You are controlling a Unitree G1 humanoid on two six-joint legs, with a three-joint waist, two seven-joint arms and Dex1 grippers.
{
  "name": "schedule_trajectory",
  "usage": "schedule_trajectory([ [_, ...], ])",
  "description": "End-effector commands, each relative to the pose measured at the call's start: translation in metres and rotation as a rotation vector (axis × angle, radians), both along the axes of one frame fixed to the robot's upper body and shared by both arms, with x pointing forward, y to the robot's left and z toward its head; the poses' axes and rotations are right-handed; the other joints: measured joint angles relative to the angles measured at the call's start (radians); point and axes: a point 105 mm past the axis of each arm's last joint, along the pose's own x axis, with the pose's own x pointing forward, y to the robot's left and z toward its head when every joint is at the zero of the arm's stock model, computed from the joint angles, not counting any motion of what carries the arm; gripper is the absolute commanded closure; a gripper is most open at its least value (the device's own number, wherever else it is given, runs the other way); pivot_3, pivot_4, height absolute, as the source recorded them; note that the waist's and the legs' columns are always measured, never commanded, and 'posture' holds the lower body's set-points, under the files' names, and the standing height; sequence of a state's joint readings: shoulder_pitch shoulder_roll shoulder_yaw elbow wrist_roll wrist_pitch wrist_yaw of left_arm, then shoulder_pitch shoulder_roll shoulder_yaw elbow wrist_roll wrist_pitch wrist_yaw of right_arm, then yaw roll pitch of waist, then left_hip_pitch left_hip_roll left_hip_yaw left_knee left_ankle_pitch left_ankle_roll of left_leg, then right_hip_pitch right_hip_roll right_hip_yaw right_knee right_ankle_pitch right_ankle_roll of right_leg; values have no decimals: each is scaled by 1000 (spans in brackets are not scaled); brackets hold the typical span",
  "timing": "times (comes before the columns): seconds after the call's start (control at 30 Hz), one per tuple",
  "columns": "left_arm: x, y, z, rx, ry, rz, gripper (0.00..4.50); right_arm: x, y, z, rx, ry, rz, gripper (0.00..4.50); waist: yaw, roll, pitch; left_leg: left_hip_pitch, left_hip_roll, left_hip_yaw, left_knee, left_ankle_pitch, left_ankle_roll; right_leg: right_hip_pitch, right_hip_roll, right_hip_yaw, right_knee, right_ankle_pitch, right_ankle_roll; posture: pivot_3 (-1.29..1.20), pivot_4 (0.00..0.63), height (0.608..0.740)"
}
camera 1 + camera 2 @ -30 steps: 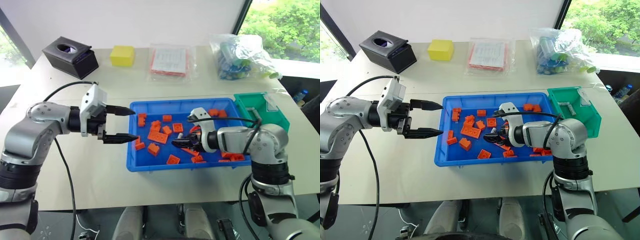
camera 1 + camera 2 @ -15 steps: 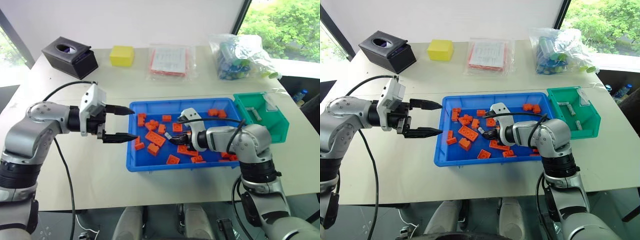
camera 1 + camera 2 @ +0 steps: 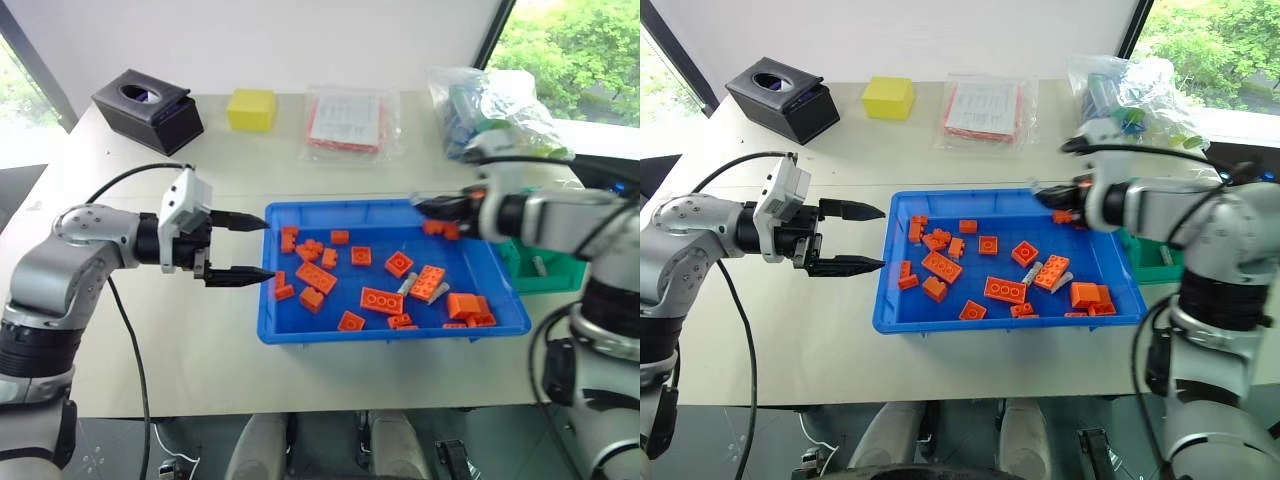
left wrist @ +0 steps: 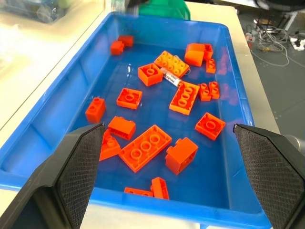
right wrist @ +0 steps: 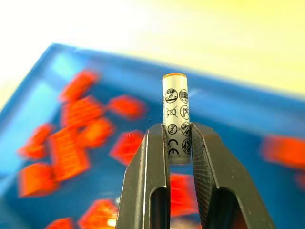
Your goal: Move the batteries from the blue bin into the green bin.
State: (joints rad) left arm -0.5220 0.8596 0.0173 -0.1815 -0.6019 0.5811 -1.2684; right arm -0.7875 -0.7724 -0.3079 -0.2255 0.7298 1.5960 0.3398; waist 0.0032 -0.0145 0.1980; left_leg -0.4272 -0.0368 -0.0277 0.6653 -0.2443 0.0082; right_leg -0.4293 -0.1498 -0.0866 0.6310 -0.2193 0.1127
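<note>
**A:** Where is the battery right now?

**B:** The right end effector [image 5: 178, 143] is pinching one battery [image 5: 175, 117] between its two black fingers, gripping the lower half so the rest stands up past the fingertips. In the head view that end effector [image 3: 1045, 192] hangs over the far rim of the blue bin [image 3: 990, 322], on the side nearest the green bin [image 3: 525, 272].

**A:** What would make this carry go well?

**B:** I'd keep the pinch firm and the battery upright while crossing the blue bin's rim, then lower into the green bin before letting go, since a smooth cylinder could roll or bounce out.

**A:** And the other arm?

**B:** The left end effector [image 3: 248, 246] has its fingers spread apart, level, just outside the blue bin's opposite short side. It holds nothing.

**A:** Describe the battery.

**B:** A slim silver-grey cylinder with an orange cap and small printed symbols. Another battery [image 4: 170, 78] lies among the orange bricks [image 3: 1005, 289] near the middle of the blue bin.
</note>
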Motion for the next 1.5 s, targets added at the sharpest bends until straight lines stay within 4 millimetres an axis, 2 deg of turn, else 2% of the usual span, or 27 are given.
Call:
schedule_trajectory([
  [0.03, -5, -3, 9, -12, -28, -32, 0, -6, -53, 14, -61, -61, -152, 4394, 2, 0, 0, 0, 0, 0, 0, 0, 0, 0, 0, 0, 0, 0, 0, 0, 150, 692],
  [0.07, -4, -4, 9, -21, -21, -34, 0, -9, -70, 13, -81, -57, -197, 4394, 4, 0, 0, 0, 0, 1, 0, 0, 0, 0, 0, 0, 0, 0, 0, 0, 150, 692],
  [0.13, -3, -4, 13, -48, -7, -33, 0, -13, -90, 6, -101, -37, -244, 4394, 7, 0, 0, 0, 0, 2, 0, 0, 0, 0, -1, 0, 0, 0, 0, 0, 150, 692],
  [0.23, 1, -6, 18, -108, 21, -9, 0, -18, -104, -11, -172, -14, -261, 4394, 4, 0, 0, 0, 1, 2, 1, 0, 0, 0, -1, 0, 0, 0, 0, 0, 150, 692],
  [0.4, -1, -5, 8, -102, 45, 9, 0, -18, -124, -34, -285, -15, -299, 4394, -3, 1, 0, 1, 2, 2, 2, 0, 0, 0, 0, 0, 1, 0, 0, 0, 150, 692],
  [0.43, -2, -5, 8, -104, 48, 14, 0, -17, -127, -36, -291, -18, -308, 3353, -3, 1, 0, 1, 1, 2, 2, 0, 0, 0, 0, 0, 0, 0, 0, 0, 150, 692],
  [0.47, -2, -4, 7, -106, 52, 20, 0, -17, -130, -38, -302, -22, -316, 3090, -3, 1, 0, 1, 1, 2, 2, 0, 0, 0, 0, 0, 0, 0, 0, 0, 150, 692],
  [0.57, -3, 0, 4, -98, 60, 38, 0, -14, -132, -35, -327, -62, -314, 1517, 2, 0, 0, 1, 1, 2, 2, 0, 0, 0, 0, 0, 0, 0, 0, 0, 150, 692],
  [0.63, -5, 1, 2, -95, 63, 42, 0, -11, -124, -24, -309, -110, -275, 580, 4, 0, 0, 1, 1, 2, 2, 0, 0, 0, 0, 0, 0, 0, 0, 0, 150, 692],
  [0.73, -6, 2, 2, -97, 63, 47, 0, -8, -97, -5, -248, -179, -150, 580, 4, 1, 1, 1, 1, 2, 2, 0, 0, 0, 0, 0, 0, 0, 0, 0, 150, 692],
  [0.83, -6, 0, 3, -98, 59, 48, 0, -14, -49, 2, -210, -201, 77, 580, 5, 1, 1, 1, 2, 1, 2, 0, 0, 0, 0, 0, 0, 0, 0, 0, 150, 692],
  [0.93, -6, -1, 4, -101, 56, 46, 0, -25, -10, -3, -209, -187, 280, 580, 7, 1, 1, 1, 2, 0, 1, 0, 0, 1, 0, 0, 0, 0, 0, 0, 150, 692],
  [1.0, -5, -2, 4, -101, 52, 42, 0, -26, 1, -7, -188, -157, 329, 580, 8, 1, 1, 0, 1, 0, 2, 0, 0, 1, 0, 0, -1, 0, 0, 0, 150, 692],
  [1.07, -5, -3, 6, -102, 47, 40, 0, -31, 13, -23, -225, -106, 402, 580, 10, 0, 1, 0, 1, 0, 2, 0, 0, 1, 0, 0, -1, 0, 0, 0, 150, 692],
  [1.13, -5, -4, 7, -104, 42, 38, 0, -38, 20, -41, -277, -63, 478, 580, 13, 0, 1, 0, 1, 0, 2, 0, 0, 1, -1, 0, -2, 0, 0, 0, 150, 692],
  [1.2, -5, -6, 8, -105, 40, 36, 0, -38, 19, -51, -287, -34, 483, 580, 11, 0, 1, -1, 0, 0, 2, 0, 0, 1, -1, 0, -2, 0, 0, 0, 150, 692],
  [1.27, -6, -6, 8, -105, 37, 35, 0, -38, 17, -61, -274, 6, 467, 37, 10, 0, 1, 0, 0, 0, 2, 0, 0, 1, -1, 0, -2, 0, 0, 0, 150, 692],
  [1.5, -8, -4, 9, -105, 37, 42, 0, -46, 19, -83, -292, 50, 500, 16, 10, 0, 1, 0, 1, 0, 2, 0, 0, 1, 0, 0, -1, 0, 0, 0, 150, 692],
])
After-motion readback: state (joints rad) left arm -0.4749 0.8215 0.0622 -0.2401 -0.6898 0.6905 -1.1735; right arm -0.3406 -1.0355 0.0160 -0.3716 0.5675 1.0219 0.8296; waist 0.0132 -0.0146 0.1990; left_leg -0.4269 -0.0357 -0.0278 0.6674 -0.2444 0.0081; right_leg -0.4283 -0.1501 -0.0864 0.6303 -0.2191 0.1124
